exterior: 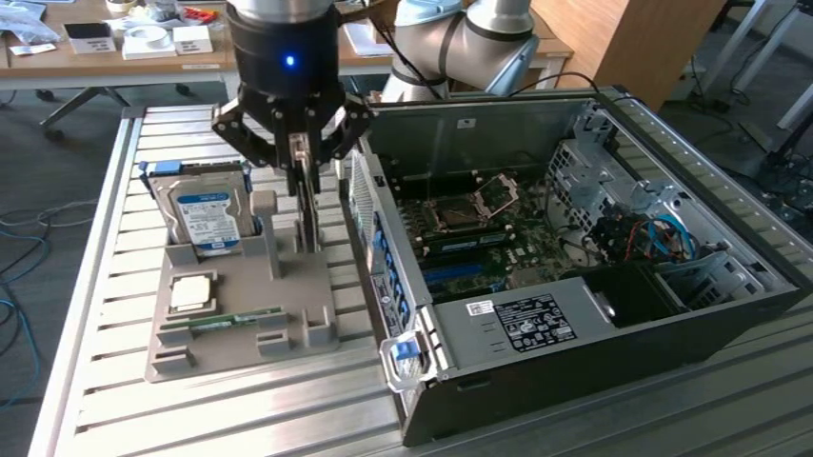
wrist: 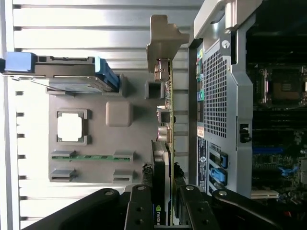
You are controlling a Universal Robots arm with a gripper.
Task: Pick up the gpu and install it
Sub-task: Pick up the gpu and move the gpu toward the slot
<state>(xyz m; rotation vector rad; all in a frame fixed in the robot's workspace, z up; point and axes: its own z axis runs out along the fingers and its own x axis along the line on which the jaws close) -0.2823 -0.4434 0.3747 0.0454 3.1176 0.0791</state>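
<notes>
Gripper [wrist: 163, 190] is clamped on the top edge of the upright gpu [wrist: 160, 160], judged light, stiff yet fragile, best held by its edges.

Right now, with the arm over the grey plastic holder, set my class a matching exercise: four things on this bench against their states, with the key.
Things:
1 blue-labelled silver hard drive
2 slim green RAM stick
3 thin dark gpu card
4 black metal computer case

States:
a side open, motherboard showing
b standing low on its long edge in the grey plastic holder
c on edge, clamped by the pincer
d upright in the holder, unheld

Pairs: 1-d, 2-b, 3-c, 4-a
</notes>
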